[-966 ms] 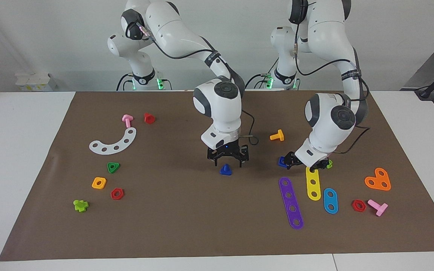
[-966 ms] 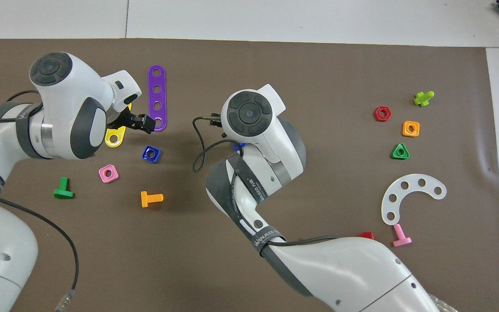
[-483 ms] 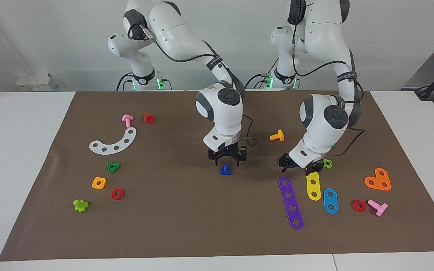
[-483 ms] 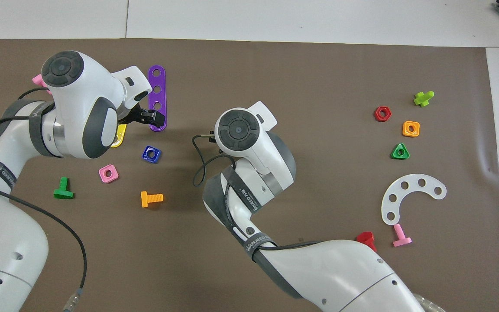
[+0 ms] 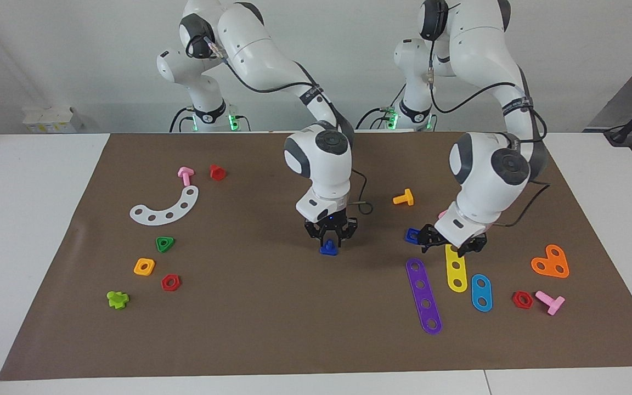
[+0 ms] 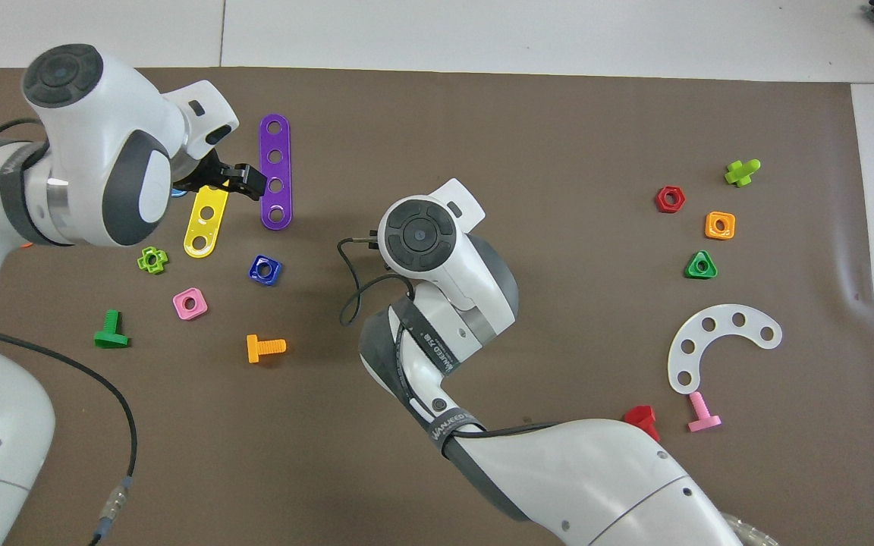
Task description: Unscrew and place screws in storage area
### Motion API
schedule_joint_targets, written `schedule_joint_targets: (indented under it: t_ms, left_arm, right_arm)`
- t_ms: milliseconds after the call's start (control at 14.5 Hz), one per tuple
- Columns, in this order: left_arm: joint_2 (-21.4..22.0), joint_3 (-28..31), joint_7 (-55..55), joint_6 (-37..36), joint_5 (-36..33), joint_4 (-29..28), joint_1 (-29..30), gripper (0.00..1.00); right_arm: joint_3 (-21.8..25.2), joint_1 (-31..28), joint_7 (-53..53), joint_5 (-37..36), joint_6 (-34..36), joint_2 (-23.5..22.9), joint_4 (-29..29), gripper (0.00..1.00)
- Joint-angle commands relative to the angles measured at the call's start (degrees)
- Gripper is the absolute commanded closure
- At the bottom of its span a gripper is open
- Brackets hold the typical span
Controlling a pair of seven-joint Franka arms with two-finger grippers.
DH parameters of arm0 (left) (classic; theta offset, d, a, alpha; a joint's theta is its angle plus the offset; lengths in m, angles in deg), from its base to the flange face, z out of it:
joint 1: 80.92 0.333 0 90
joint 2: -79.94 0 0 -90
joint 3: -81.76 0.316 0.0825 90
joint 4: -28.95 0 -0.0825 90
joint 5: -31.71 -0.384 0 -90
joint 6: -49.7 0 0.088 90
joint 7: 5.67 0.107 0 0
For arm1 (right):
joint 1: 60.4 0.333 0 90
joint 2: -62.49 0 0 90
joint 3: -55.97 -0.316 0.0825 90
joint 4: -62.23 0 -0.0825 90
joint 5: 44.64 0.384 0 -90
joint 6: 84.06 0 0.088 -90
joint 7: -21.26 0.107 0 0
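**Right jaws down at the blue screw**

My right gripper stood low at the middle of the brown surface, its jaws closed in around the blue screw, which sat on the mat. My left gripper hung over the yellow strip, beside the blue square nut; its jaws were open.

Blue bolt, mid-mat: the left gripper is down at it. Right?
No. It is the right gripper that is down at the blue bolt, mid-mat. The facing view shows that arm coming from the base at that view's left. The left gripper is over the end of the yellow strip that is farther from the robots, toward the left arm's end of the table.
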State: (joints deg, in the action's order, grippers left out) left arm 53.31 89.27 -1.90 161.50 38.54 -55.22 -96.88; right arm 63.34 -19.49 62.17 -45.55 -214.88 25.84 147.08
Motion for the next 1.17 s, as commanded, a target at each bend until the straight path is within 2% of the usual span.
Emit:
schedule_joint_targets:
  t_ms: [0,138,276,414,621,759,966,1103]
  left_arm:
    - [-0.6,0.6,0.1,-8.7,0.4,6.4,3.7,0.00]
    - [3.9,2.9,0.1,-12.9,0.0,7.2,4.4,0.00]
    - [9.1,5.0,0.0,-15.4,-3.0,6.7,4.3,0.00]
    - [12.6,5.0,-0.1,-20.2,-6.1,6.4,4.3,0.00]
    - [20.5,5.0,-0.8,-21.7,-6.1,0.2,4.3,0.00]
    - [24.9,5.0,-0.8,-23.4,-6.2,-4.3,4.3,0.00]
    - [27.4,4.9,-1.0,-20.7,-6.2,-9.5,4.3,0.00]
    - [28.2,4.9,-0.9,-17.1,-6.2,-11.9,4.0,0.00]
  right_arm:
    - [-0.1,-0.1,-1.6,-0.9,-3.6,0.5,2.9,0.51]
    - [-0.1,0.0,-1.7,-0.9,-3.6,0.5,2.9,0.53]
    - [0.0,0.1,-1.7,-0.9,-3.6,0.7,2.8,0.65]
    - [0.0,0.1,-1.6,-0.9,-3.6,0.7,2.8,1.00]
    - [0.1,-0.2,-0.8,-0.9,-2.1,0.6,0.8,1.00]
    - [0.7,-0.4,-0.7,-0.8,0.9,2.4,0.8,1.00]
    - [1.2,-4.1,-1.4,-0.9,6.5,12.7,5.0,1.00]
    - [1.2,-8.0,-3.5,-0.9,7.1,18.7,10.2,1.00]
